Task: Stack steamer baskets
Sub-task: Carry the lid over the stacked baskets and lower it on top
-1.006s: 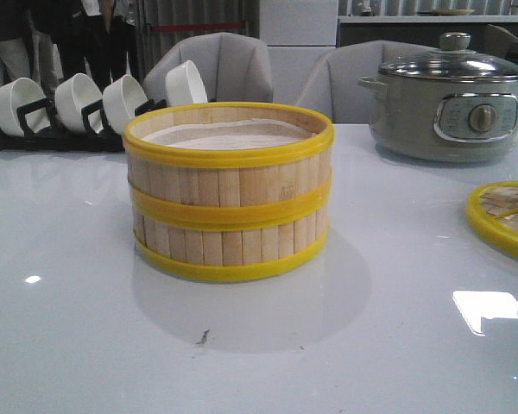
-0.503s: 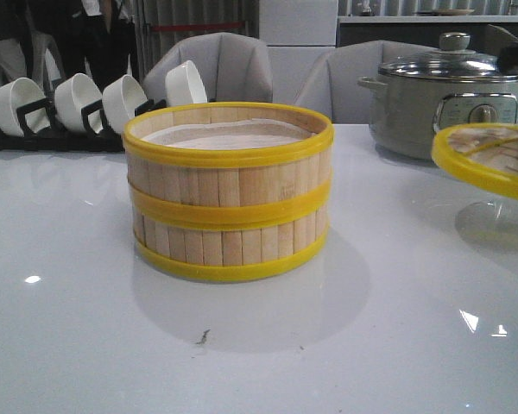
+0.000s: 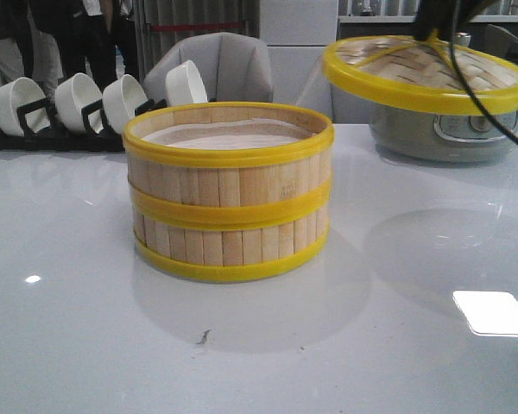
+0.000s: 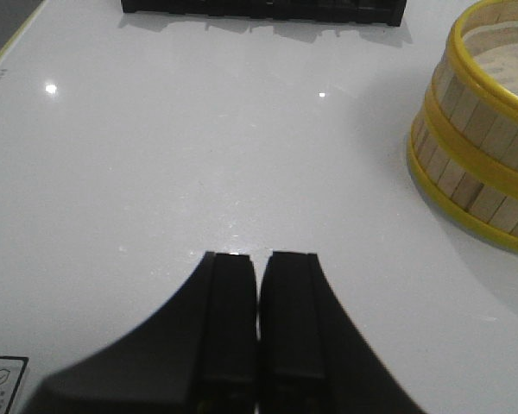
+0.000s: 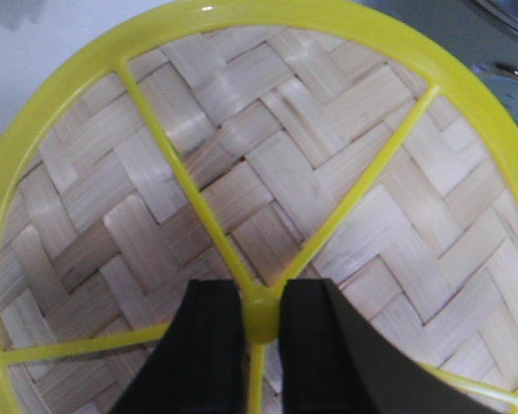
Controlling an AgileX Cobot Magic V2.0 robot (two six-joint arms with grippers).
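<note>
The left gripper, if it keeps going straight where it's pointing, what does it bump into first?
Probably the white table. The left gripper, shut and empty, points down across bare tabletop. The stacked steamer baskets sit off to one side, and the black rack lies farther on.

A staged kitchen or dining demo room: a glossy white table carries a black rack of white bowls along its far edge, an electric pot at its far right corner, grey chairs and standing people behind.
</note>
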